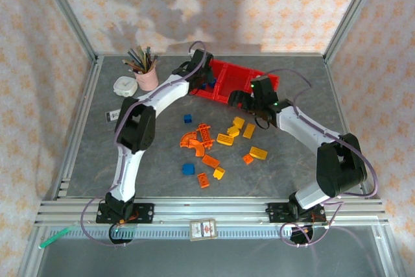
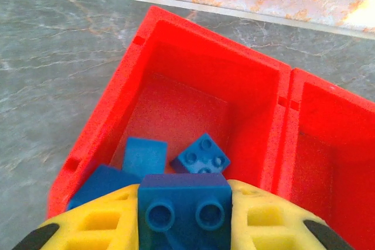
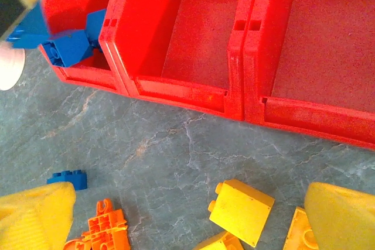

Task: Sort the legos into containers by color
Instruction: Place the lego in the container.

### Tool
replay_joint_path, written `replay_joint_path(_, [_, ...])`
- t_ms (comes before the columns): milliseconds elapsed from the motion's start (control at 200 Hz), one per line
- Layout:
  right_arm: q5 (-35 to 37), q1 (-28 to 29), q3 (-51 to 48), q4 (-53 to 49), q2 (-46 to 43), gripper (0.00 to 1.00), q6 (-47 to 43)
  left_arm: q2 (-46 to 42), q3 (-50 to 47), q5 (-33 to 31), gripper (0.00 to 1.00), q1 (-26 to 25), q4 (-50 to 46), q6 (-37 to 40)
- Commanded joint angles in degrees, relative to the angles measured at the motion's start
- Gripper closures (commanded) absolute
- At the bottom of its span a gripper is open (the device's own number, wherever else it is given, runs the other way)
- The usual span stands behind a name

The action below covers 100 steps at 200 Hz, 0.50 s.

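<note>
Your left gripper (image 2: 184, 218) is clamped on a blue brick (image 2: 184, 197) directly above the left-end compartment of the containers (image 2: 193, 36). Other blue legos (image 2: 202, 156) lie there, so it looks poised to drop. Your right gripper (image 3: 187, 221) hangs wide open and empty just in front of the containers, over yellow bricks (image 3: 240, 209). The held brick's underside is cut off from view.

Grey table (image 1: 259, 180): red containers (image 1: 228, 69), scattered legos (image 1: 224, 139), pencil cup (image 1: 147, 80), white dish (image 1: 125, 85).

Containers (image 1: 238, 73) sit behind scattered legos (image 1: 224, 139); pencil cup (image 1: 146, 80) left of them.
</note>
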Motion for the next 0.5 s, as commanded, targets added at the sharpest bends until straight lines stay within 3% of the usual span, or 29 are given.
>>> replay_joint_path(0, [2.00,-0.44,2.77,1.16,0.33,0.00,-1.27,3.93,8.24,-2.55,0.72,-0.02,-0.59,4.45])
replay_joint_path(270, [1.72,-0.64,4.19,0.06,0.65,0.00,-1.69,11.71,20.25,-4.39,0.45,0.63,-5.42,5.97])
replay_joint_path(496, [1.52,-0.63,4.93,-1.50,-0.72,0.00,-2.18,5.88,20.29,-1.69,0.41,0.52,-9.41,5.33])
